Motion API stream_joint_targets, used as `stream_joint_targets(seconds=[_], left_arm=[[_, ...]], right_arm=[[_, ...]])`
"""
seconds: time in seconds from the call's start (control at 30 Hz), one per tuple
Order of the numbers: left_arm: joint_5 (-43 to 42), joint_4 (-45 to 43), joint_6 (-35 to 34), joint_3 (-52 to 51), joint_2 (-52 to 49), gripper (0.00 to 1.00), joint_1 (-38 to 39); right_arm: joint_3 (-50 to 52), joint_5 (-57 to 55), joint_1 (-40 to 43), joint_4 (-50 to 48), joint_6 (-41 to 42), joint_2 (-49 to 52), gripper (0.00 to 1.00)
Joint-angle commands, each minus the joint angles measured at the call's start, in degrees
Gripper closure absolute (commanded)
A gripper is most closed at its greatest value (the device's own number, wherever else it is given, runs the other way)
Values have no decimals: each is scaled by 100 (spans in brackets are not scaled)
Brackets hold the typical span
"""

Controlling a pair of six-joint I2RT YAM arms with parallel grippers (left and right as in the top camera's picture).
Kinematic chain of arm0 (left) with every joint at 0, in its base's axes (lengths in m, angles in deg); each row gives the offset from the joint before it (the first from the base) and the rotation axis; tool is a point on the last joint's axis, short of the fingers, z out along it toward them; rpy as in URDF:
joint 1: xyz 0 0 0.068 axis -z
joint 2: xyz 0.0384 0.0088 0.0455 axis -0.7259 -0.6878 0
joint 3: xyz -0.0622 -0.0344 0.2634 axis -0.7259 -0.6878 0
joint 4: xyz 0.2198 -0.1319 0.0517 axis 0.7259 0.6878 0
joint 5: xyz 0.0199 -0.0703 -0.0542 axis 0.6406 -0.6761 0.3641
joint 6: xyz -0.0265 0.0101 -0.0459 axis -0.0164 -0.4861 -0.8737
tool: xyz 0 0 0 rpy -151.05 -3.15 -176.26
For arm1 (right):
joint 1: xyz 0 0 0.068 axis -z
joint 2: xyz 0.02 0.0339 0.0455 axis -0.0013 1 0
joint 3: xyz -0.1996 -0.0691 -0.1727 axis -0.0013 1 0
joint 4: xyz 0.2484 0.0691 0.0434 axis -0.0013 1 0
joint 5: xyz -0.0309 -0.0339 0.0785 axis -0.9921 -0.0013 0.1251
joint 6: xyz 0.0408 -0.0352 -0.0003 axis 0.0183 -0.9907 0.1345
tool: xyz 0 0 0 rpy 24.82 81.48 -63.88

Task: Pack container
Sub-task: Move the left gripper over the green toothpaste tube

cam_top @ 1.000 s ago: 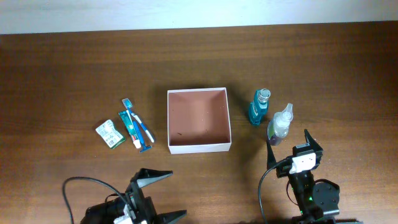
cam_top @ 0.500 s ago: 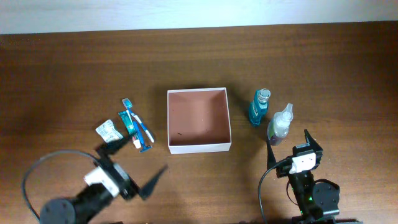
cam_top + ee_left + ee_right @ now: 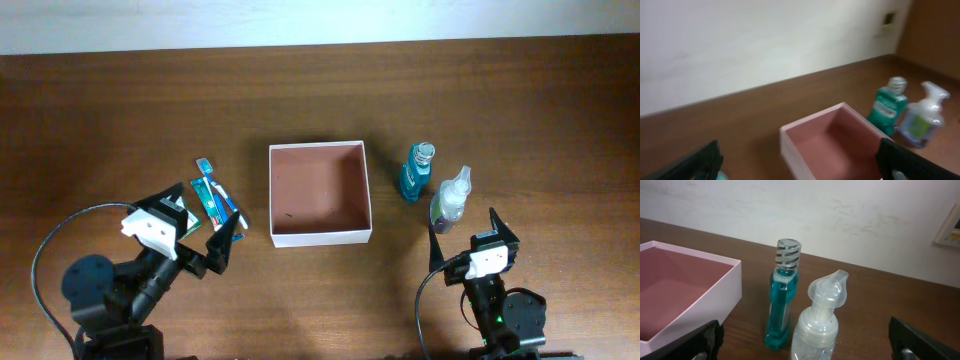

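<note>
Container (image 3: 320,237): square, shallow white-walled box, reddish-brown inside, at mid-table, apparently unpacked.
Left end effector (image 3: 205,212): jaws spread wide and empty, hovering over the toothpaste tube (image 3: 205,196) and blue toothbrush (image 3: 227,201), left of the container.
Right end effector (image 3: 464,226): jaws wide and empty, near the pump bottle (image 3: 450,198) and the mouthwash bottle (image 3: 417,172).
Step in hand: probably a first pick on the left.
Doing it well: straddle one item across its narrow width, since tube and brush lie touching; grip firmly, then lift above the white wall before letting go inside.
</note>
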Motion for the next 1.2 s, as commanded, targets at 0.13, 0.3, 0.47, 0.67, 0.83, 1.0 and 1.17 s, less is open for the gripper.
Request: stream_joint_targets(seconds=[0.13, 0.3, 0.47, 0.67, 0.83, 1.0, 1.17], left_arm=[[2669, 964, -1049, 74, -85, 1, -31], [3141, 1272, -1209, 81, -442, 1, -31], [3257, 1703, -1373, 804, -1447, 1, -28], [3018, 3217, -1370, 2695, -3067, 1, 90], [1814, 3412, -1373, 3156, -3958, 1, 315], [1718, 3412, -1373, 3156, -4402, 1, 337], [1720, 3591, -1373, 3156, -4763, 8, 337]], right_arm=[[26, -52, -46, 33, -22, -37, 2], [26, -52, -46, 33, -22, -37, 2], [26, -52, -46, 33, -20, -37, 2], [26, -52, -46, 33, -22, -37, 2], [26, -52, -46, 33, -20, -37, 1], [26, -52, -46, 33, -22, -37, 2], [26, -52, -46, 33, -20, -37, 2]])
